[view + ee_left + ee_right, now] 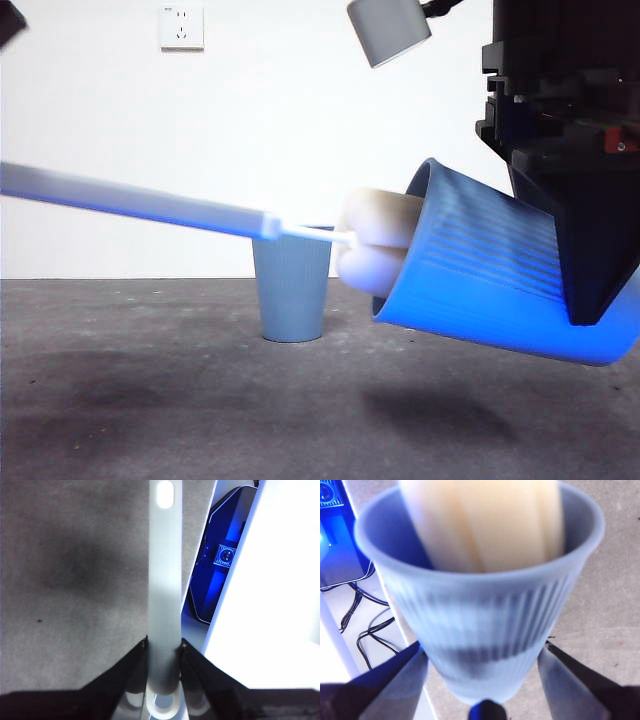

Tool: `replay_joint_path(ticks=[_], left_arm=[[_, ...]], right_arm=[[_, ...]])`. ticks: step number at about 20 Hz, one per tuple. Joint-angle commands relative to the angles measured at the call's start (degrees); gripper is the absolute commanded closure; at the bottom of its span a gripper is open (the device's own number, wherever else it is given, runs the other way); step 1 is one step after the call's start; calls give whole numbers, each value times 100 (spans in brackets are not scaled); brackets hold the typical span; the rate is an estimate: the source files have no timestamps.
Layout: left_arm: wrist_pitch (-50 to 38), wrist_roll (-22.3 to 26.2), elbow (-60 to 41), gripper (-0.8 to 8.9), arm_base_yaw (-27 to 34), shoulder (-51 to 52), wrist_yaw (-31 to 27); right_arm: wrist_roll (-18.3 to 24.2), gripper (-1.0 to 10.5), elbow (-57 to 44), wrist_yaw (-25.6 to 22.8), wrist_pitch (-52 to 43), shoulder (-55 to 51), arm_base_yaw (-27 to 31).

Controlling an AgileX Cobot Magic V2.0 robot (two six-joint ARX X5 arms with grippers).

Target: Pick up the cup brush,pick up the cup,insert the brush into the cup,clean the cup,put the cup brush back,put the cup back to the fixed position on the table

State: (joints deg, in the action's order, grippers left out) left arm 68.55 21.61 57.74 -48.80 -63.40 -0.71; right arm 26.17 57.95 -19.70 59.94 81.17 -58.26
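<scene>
My right gripper point(482, 655) is shut on the blue ribbed cup point(500, 275), which it holds tilted on its side above the table point(150, 400) at the right of the front view, mouth facing left. My left gripper point(163, 647) is shut on the cup brush's grey handle point(165, 580). The handle point(130, 200) reaches in from the left. The cream-yellow sponge head point(375, 245) sits partly inside the cup's mouth. In the right wrist view the sponge point(485, 520) has empty space on both sides in the cup's mouth.
A second blue cup point(291, 290) stands upright on the table at the middle, behind the brush. A grey lamp-like object point(388, 28) hangs at the top. A wall socket point(181, 27) is on the white wall.
</scene>
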Motion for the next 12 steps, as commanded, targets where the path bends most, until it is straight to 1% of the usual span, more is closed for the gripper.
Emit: replay_joint_path(ticks=[1,5,6,9,12], left_arm=[[42,-92,-22,822,77,219,-37],[-42,-70,-22,822,77,282,-24],[-114,-44,-22,822,77,251,92],[-525,-31,-24,822,74,74,385],[-973,-31,-24,822,70,-275,437]], right_arm=[[-39,963,9,15,-24,42,-24],[-42,963,9,20,-212,42,-24],[-44,963,9,22,-251,42,-24],[-42,963,9,90,-302,42,-24],[-44,963,9,98,-323,42,-24]])
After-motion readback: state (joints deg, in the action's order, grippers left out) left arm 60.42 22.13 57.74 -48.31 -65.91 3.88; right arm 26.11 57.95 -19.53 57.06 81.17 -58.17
